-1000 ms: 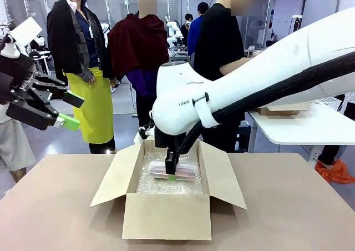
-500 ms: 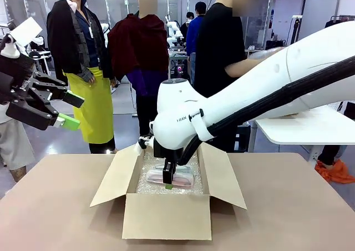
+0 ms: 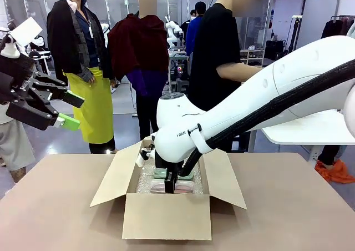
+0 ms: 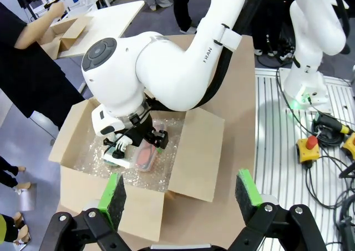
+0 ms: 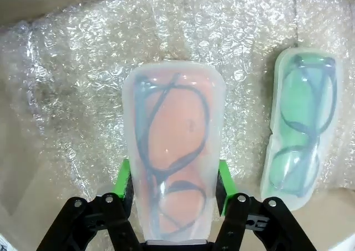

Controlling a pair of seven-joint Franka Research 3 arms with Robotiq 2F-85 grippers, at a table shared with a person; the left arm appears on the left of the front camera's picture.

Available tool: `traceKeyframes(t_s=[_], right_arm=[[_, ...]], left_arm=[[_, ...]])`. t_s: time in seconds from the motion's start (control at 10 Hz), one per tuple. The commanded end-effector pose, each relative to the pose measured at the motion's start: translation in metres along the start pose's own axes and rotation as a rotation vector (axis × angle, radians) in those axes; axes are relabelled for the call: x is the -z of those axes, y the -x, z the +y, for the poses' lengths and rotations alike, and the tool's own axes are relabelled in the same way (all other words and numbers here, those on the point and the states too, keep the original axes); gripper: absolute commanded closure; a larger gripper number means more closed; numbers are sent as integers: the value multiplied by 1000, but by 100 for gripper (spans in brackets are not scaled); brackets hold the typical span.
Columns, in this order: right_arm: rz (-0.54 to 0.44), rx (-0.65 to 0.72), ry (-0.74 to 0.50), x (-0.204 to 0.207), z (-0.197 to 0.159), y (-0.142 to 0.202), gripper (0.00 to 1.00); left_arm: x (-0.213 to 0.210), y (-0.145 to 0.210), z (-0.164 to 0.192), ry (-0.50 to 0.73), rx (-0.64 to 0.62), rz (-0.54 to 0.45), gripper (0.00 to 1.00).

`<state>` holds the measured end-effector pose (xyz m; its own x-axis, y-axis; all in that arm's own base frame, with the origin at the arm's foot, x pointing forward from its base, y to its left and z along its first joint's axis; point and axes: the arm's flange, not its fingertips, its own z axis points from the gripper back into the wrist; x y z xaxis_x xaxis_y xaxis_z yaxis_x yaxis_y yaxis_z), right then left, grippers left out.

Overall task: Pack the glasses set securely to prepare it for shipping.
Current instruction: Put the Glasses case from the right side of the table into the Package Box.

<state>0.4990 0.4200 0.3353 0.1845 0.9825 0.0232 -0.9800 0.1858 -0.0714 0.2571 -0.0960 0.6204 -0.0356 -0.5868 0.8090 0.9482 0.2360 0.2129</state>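
The glasses set is two flat packs lying side by side on bubble wrap inside an open cardboard box. The pale pink pack rests between the green pads of my right gripper, which stand just off its long edges, open. The mint-green pack with dark frames lies apart from the gripper. From the front, the right gripper reaches down into the box over the pink pack. My left gripper hangs open and empty, high at the left, away from the box.
The box flaps stand open to both sides on the brown table. A person in black stands behind the box at the far side. Bare table lies left and right of the box.
My right arm has lowered the pink pack onto the bubble wrap in the box, and its jaws have spread apart from it. The left arm has not moved.
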Motion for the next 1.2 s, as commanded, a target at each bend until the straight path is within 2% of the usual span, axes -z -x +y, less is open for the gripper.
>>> traceKeyframes(t_s=[0.0,0.1,0.4,0.5,1.1], right_arm=[[15,34,41,-2,2,-3,5],[9,33,50,-6,4,-2,0],[1,52,79,-18,5,3,0],[-4,9,23,-9,-2,-1,0],[-4,9,23,-9,-2,-1,0]], left_arm=[[-1,0,0,19,17,-16,0],[-1,0,0,19,17,-16,0],[-1,0,0,19,17,-16,0],[-1,0,0,19,17,-16,0],[-1,0,0,19,17,-16,0]])
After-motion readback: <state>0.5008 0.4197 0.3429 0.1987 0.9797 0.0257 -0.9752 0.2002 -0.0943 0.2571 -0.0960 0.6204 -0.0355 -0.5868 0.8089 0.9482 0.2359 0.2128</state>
